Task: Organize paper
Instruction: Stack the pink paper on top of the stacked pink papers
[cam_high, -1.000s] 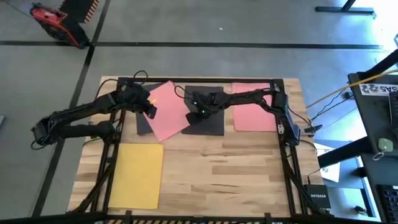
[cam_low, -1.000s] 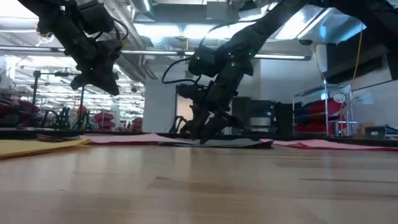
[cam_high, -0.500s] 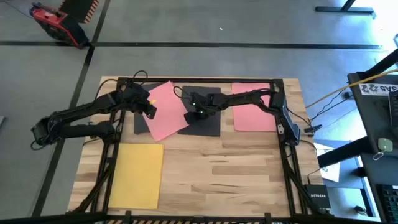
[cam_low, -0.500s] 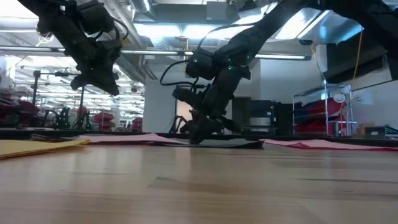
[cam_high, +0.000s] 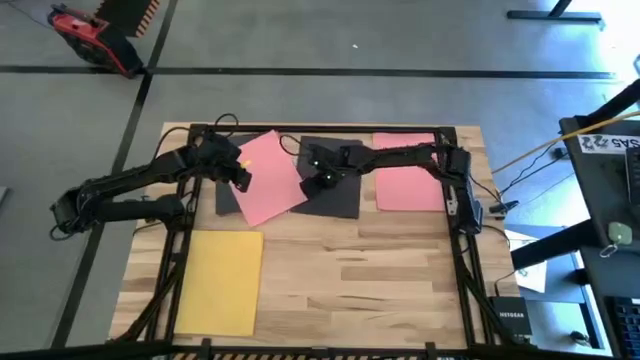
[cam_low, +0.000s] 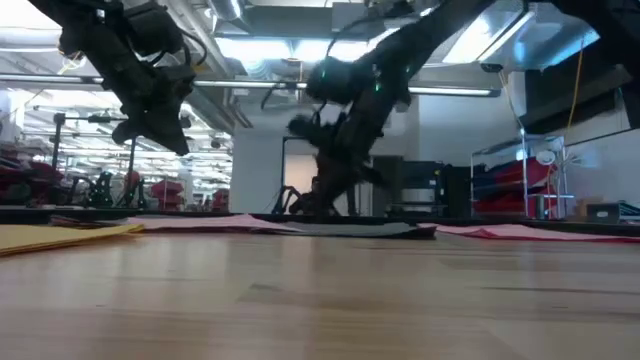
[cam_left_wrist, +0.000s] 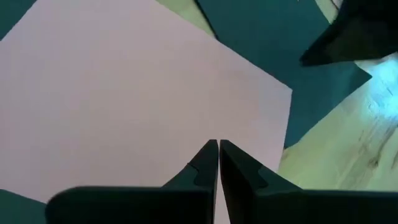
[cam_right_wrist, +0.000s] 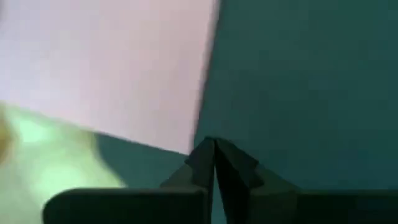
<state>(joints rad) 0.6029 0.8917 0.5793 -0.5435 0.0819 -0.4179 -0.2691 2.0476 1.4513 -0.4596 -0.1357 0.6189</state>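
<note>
Closest to the front edge there's a yellow sheet (cam_high: 222, 281) lying flat by itself on the wooden table (cam_high: 380, 280). Further back, a tilted pink sheet (cam_high: 268, 177) overlaps two black sheets (cam_high: 335, 190), and another pink sheet (cam_high: 408, 172) sits to the right. The left gripper (cam_left_wrist: 218, 146) hangs over the tilted pink one, fingers pinched together with nothing in them, and the right gripper (cam_right_wrist: 212, 144) is over the black sheet right at the pink one's corner, also closed and empty.

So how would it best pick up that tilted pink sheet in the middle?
Probably by the tilted pink sheet's lower corner, which sticks out onto the bare wood. It lies flat, so a gripper would come from above and pinch that free edge, perhaps after sliding it.
</note>
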